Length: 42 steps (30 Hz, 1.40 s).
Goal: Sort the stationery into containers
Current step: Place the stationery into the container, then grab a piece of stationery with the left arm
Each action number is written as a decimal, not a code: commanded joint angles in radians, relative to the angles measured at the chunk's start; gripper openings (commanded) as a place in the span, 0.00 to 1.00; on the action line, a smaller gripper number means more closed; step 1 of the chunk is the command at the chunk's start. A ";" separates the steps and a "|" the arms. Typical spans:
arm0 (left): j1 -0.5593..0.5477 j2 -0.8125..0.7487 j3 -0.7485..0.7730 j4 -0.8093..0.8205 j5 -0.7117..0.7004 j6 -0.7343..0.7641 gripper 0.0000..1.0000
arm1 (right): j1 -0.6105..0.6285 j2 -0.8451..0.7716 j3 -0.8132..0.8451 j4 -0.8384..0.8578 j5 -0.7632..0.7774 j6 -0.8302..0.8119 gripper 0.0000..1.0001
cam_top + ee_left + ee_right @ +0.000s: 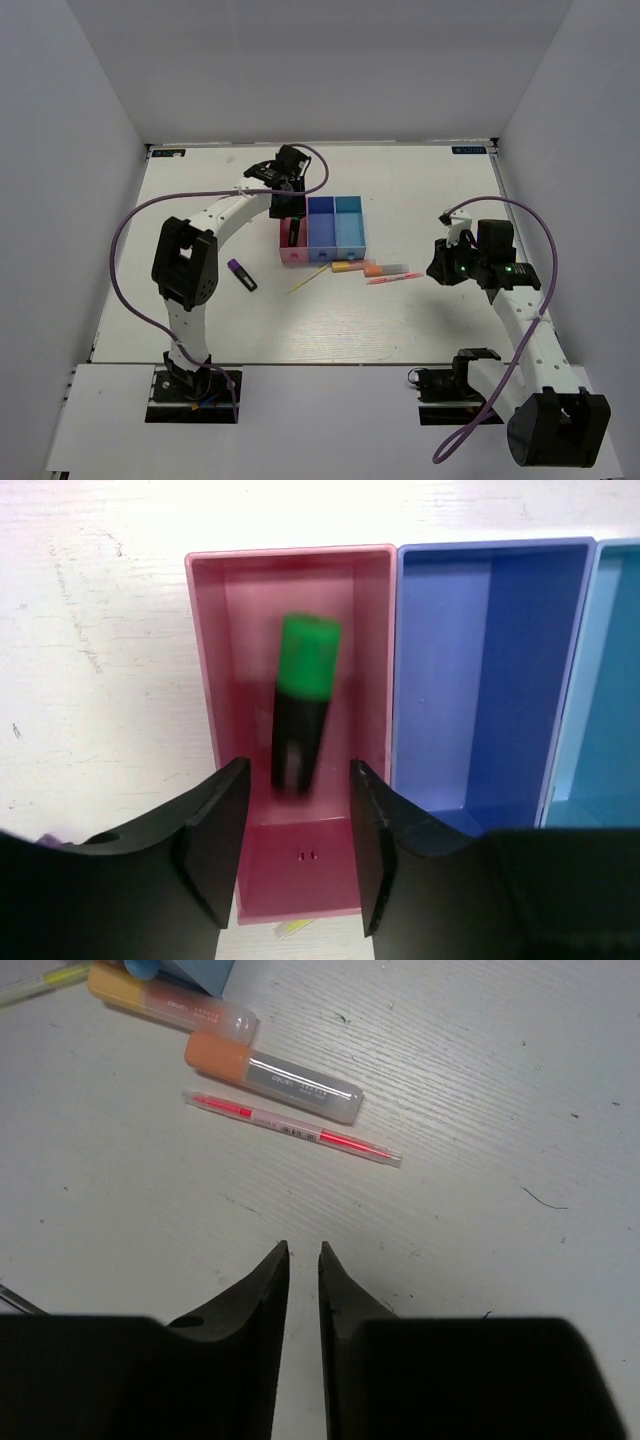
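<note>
1. The left gripper (299, 780) hangs over the far end of the pink bin (210, 650), its jaws spread wide and gripping nothing.
2. Seen from the left wrist, the black marker with the green cap (303, 705) is inside that pink bin, at mid-frame. Its cap points to the top of the picture, and it looks blurred. There is clear space between it and each finger.
3. The dark blue bin (480, 680) joins the pink one on its right, and the light blue bin (610, 700) sits at the right edge of the frame.
4. From above, the three bins form a row at the centre of the table (420, 190).
5. The right gripper (303, 1250) is low in its wrist view, its jaws drawn nearly together with only a thin slit between them. It holds nothing and is well apart from the pens.
6. Two orange highlighters (270, 1072) (170, 1000) lie on the table in the upper left of the right wrist frame. The thin pink-red pen (290, 1128) is just below them.
7. The yellow-green stick (307, 280) lies just below the pink bin in the overhead picture.
8. A purple-capped marker (241, 274) lies alone to the left of the bins.
</note>
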 commanded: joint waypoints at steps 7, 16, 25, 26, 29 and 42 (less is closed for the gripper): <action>-0.014 -0.104 0.036 -0.036 -0.064 -0.017 0.30 | 0.000 -0.020 0.038 -0.006 -0.018 -0.015 0.29; 0.073 -0.503 -0.505 -0.037 -0.209 -0.313 0.50 | 0.000 -0.020 0.037 -0.006 -0.010 -0.014 0.73; 0.173 -0.461 -0.630 0.006 -0.106 -0.361 0.61 | -0.003 -0.004 0.035 -0.006 -0.004 -0.012 0.70; 0.174 -0.451 -0.630 0.010 -0.103 -0.361 0.61 | 0.000 -0.003 0.037 -0.004 -0.004 -0.014 0.70; 0.177 -0.404 -0.625 0.039 -0.095 -0.371 0.62 | -0.003 0.000 0.034 -0.006 0.001 -0.014 0.70; 0.229 -0.310 -0.709 0.125 -0.041 -0.385 0.62 | 0.002 0.004 0.037 -0.009 0.002 -0.011 0.70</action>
